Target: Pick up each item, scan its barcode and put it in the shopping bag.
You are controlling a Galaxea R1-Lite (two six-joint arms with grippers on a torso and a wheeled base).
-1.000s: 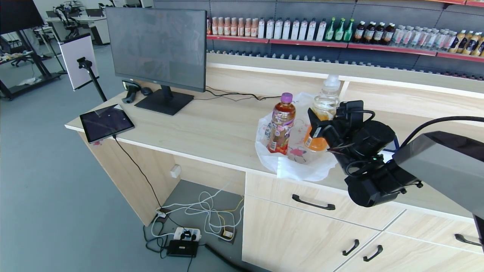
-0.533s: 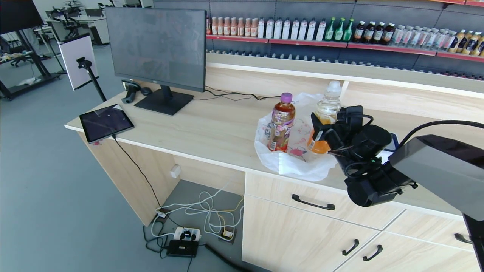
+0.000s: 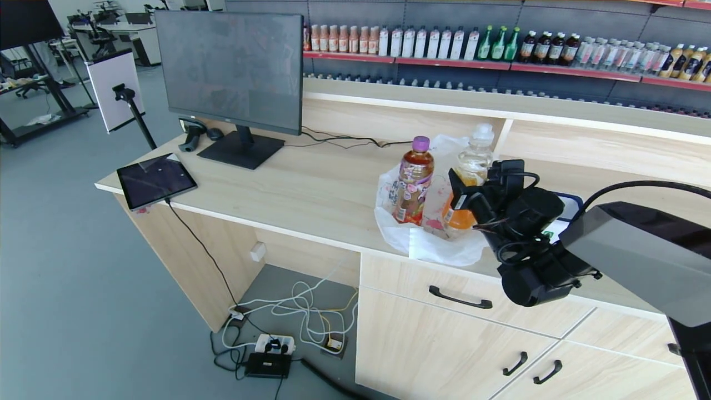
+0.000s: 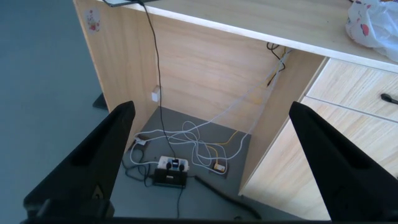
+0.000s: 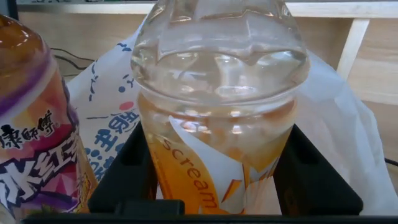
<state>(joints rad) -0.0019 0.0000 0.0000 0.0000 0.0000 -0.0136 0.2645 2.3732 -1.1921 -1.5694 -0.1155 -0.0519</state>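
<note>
An orange drink bottle (image 3: 475, 161) with a white cap is upright in my right gripper (image 3: 465, 201), which is shut on its lower half. Its base sits low inside the white shopping bag (image 3: 427, 244) on the wooden counter (image 3: 311, 189). A purple-capped tea bottle (image 3: 414, 180) stands in the bag just left of it. In the right wrist view the orange bottle (image 5: 217, 112) sits between the fingers (image 5: 127, 168), the tea bottle (image 5: 34, 149) beside it and the bag (image 5: 351, 143) behind. My left gripper (image 4: 211, 168) is held open in front of the counter, over the floor.
A monitor (image 3: 233, 72), a tablet (image 3: 155, 180) and a handheld scanner (image 3: 191, 136) occupy the counter's left part. A blue-edged item (image 3: 569, 203) lies behind the right arm. Shelves of bottles (image 3: 500, 47) line the back. Cables and a power strip (image 4: 171, 171) lie under the counter.
My right gripper has lowered the orange bottle and shifted it slightly left, deeper into the bag.
</note>
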